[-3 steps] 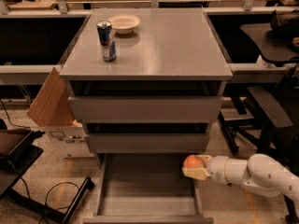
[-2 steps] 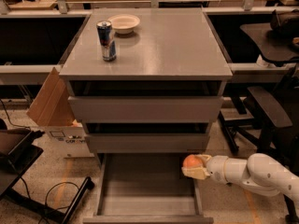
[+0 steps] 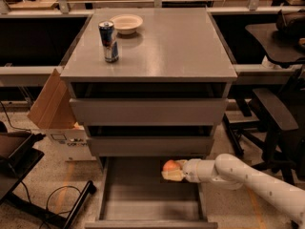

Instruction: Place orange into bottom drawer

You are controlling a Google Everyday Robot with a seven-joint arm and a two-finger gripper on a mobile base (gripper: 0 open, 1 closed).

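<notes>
1. Grey cabinet [image 3: 162, 56]: smooth matte panels with a flat square top; the upper two drawers are pushed in.
2. bottom drawer [image 3: 143, 202]: a long grey flat-floored tray with low side walls, pulled out toward 6 o'clock.
3. orange [image 3: 169, 165]: a small, round, smooth matte fruit, above the drawer floor near its 2 o'clock corner.
4. gripper [image 3: 171, 171]: pale yellowish fingers on a glossy white tubular arm entering from 4 o'clock, clamped on the orange.
5. Cabinet top, 11 o'clock: an upright blue-and-silver drink can [image 3: 109, 41] and a shallow cream bowl [image 3: 127, 23].
</notes>
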